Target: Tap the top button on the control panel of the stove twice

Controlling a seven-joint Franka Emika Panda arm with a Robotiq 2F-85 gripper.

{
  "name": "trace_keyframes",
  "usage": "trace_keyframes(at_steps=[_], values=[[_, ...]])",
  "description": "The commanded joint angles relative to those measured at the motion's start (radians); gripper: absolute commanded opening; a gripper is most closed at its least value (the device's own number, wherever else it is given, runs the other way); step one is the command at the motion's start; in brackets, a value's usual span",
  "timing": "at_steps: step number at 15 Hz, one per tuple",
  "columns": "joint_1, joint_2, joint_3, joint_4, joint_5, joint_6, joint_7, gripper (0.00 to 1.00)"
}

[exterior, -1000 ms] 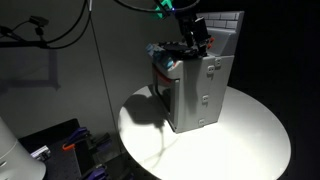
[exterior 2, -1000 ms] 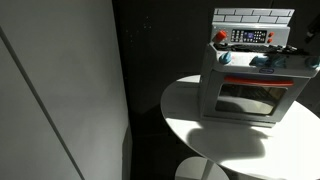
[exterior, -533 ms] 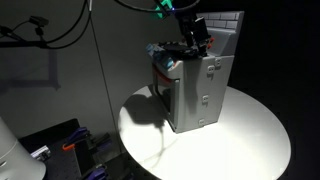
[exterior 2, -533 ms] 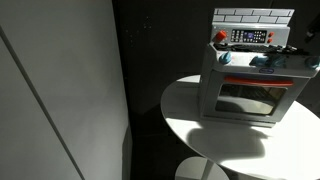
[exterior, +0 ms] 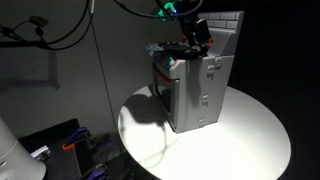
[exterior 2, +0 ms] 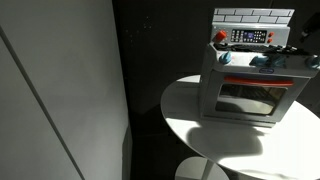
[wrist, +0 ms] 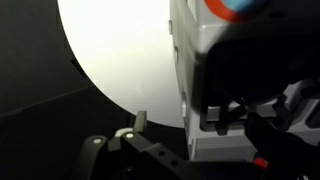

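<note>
The small grey stove (exterior: 203, 92) stands on a round white table (exterior: 255, 135). In an exterior view it faces the camera (exterior 2: 245, 95), with its door and handle in front. The black control panel (exterior 2: 250, 37) with white marks sits on the tiled back wall, right of a red knob (exterior 2: 221, 37). My gripper (exterior: 194, 35) hangs over the cooktop close to the back wall. In the wrist view the gripper (wrist: 200, 126) is close against the stove's grey body (wrist: 190, 55), with its fingers apart and empty. The panel's buttons are hidden there.
Dark toy pieces lie on the cooktop (exterior 2: 268, 60). The table edge (wrist: 85, 75) drops into black surroundings. A pale wall panel (exterior 2: 60, 90) stands off to one side. Cables hang in the air and clutter (exterior: 70, 145) lies on a dark stand beside the table.
The arm over the stove has shifted very slightly. The stove and table have not moved.
</note>
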Motion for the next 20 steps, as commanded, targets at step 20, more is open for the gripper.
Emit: trace_keyframes(at_steps=[20], values=[[0.109,0.275,-0.059,0.303,-0.027,0.044,0.204,1.0]])
